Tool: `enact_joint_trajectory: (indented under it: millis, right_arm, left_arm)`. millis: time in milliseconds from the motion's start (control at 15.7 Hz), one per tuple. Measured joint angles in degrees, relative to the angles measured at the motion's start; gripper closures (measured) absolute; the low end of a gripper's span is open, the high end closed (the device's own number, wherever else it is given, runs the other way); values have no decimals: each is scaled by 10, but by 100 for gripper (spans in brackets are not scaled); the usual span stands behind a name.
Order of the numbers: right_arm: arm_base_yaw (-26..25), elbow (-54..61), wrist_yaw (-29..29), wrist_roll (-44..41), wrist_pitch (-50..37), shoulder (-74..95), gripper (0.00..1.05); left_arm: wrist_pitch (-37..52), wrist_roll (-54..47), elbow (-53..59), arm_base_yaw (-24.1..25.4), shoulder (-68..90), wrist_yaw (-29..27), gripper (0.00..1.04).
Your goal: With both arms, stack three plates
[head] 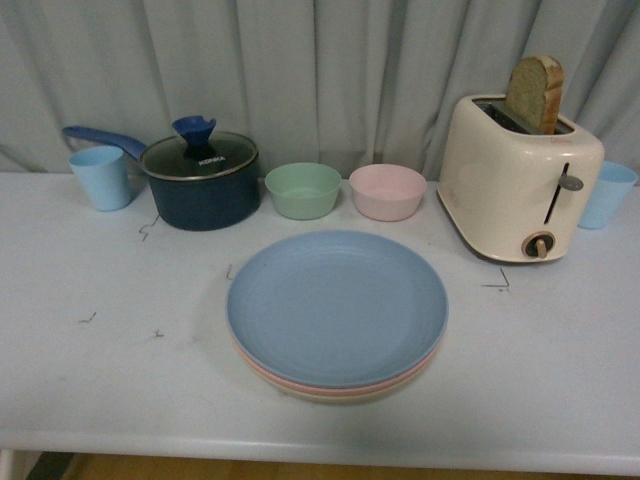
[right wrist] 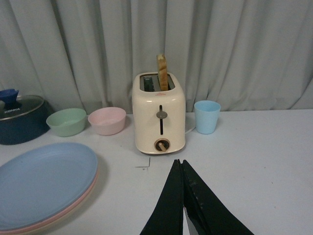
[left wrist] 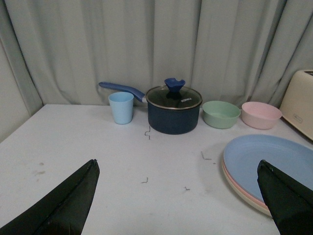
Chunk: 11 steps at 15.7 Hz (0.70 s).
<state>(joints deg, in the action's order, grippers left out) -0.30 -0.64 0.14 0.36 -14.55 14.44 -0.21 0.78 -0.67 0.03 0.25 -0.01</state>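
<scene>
The three plates lie in one stack at the table's middle front: the blue plate (head: 336,305) on top, the pink plate (head: 262,372) as a thin rim under it, the beige plate (head: 330,397) at the bottom. The stack also shows in the left wrist view (left wrist: 274,164) and in the right wrist view (right wrist: 44,178). Neither arm shows in the front view. My left gripper (left wrist: 178,164) is open and empty above bare table beside the stack. My right gripper (right wrist: 179,162) is shut and empty, over the table in front of the toaster.
A dark blue pot (head: 200,180) with a glass lid, a green bowl (head: 303,189) and a pink bowl (head: 388,191) stand behind the stack. A cream toaster (head: 518,180) with bread stands at the right. Light blue cups stand far left (head: 101,177) and far right (head: 606,194).
</scene>
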Motion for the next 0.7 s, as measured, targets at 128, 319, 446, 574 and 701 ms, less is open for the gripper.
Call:
enact_joint_trajectory:
  millis: [128,319,446,574,701]
  right_arm:
    - [0,0,0,0,23,-23,103]
    - [0,0,0,0,55,-51,103]
    - [0,-1,-2,0,137,-143,103]
    - [0,0,-1,0,148,-142,103]
    - [0,0,-1,0,148,-143,96]
  left_arm:
    - [0,0,0,0,0,0,7]
    - [0,0,0,0,0,0,7]
    - [0,0,0,0,0,0,7]
    - [0,0,0,0,0,0,7]
    - [0,0,0,0,0,0,7]
